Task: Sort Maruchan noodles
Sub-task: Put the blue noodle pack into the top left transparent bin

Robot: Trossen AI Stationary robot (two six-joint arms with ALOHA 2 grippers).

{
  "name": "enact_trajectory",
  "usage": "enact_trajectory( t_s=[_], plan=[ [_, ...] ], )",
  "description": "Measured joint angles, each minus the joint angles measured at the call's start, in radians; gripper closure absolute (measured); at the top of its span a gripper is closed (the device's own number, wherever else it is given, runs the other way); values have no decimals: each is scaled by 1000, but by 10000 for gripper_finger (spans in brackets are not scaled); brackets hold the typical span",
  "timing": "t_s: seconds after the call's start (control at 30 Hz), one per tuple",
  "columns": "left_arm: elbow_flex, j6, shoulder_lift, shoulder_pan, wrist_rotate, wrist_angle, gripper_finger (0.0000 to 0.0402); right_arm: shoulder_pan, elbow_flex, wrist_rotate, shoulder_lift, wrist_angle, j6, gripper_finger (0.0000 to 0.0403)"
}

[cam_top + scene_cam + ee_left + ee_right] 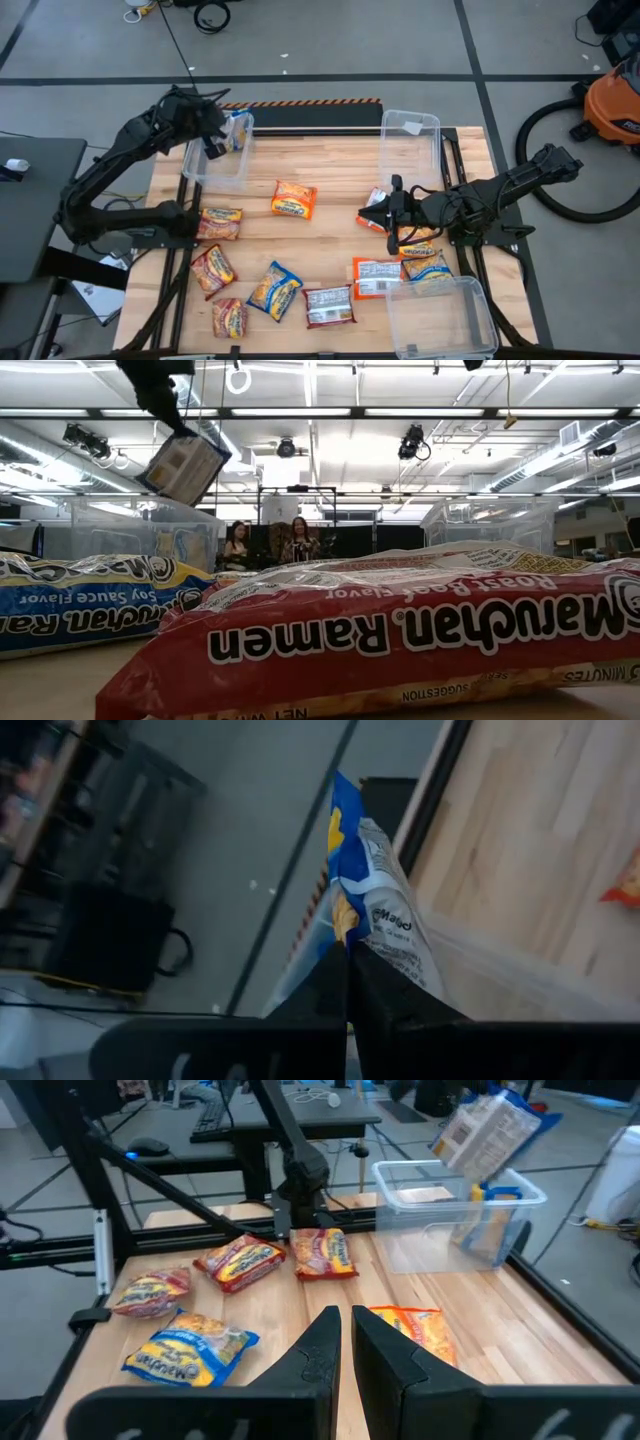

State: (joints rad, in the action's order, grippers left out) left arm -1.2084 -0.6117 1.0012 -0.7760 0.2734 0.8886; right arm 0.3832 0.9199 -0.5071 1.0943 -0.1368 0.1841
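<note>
My left gripper (218, 138) is shut on a blue-and-yellow noodle packet (238, 129) and holds it in the air over the far-left clear bin (196, 165). The low view shows that packet (183, 465) hanging tilted, clear of everything. In the right wrist view another blue-and-yellow packet (482, 1220) stands inside that bin. My right gripper (346, 1332) is shut and high over the table's middle right, with an orange packet (412, 1332) lying flat below. Red, orange and blue packets lie scattered flat over the near half of the table. My left gripper pinches the blue-and-yellow packet between its two fingers at one edge (346, 925). The rest of the packet (392, 920) sticks out beyond the fingertips. In the low view it is held near its upper corner (178, 432), lifted clear and hanging tilted below the fingers.
Another clear bin (410, 135) stands at the far right and a third (440, 318) at the near right corner. Loose packets include an orange one (293, 199), red ones (218, 223) (212, 268) and a blue one (274, 290). People sit beyond the table (270, 545).
</note>
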Motion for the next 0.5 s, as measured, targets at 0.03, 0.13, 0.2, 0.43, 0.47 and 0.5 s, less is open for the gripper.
enact_trajectory(
  t_s=[0.03, 0.13, 0.2, 0.43, 0.47, 0.5],
  plan=[
    [13, 1, 0, -14, -12, 1, 398, 0, 0, 6, 0, 0, 0, 367],
    [49, 2, 0, -55, -21, -1, 398, 0, 0, 11, 0, 0, 1, 367],
    [75, 16, 0, -78, -23, -3, 398, 0, 0, 11, 0, 0, 7, 367],
    [169, 33, 0, -127, -107, -75, 398, 0, 0, 12, 0, 0, 8, 367],
    [181, 33, 0, -130, -118, -95, 398, 0, 0, 12, 0, 0, 8, 367],
    [193, 33, 0, -134, -122, -115, 398, 0, 0, 12, 0, 0, 8, 367]
  ],
)
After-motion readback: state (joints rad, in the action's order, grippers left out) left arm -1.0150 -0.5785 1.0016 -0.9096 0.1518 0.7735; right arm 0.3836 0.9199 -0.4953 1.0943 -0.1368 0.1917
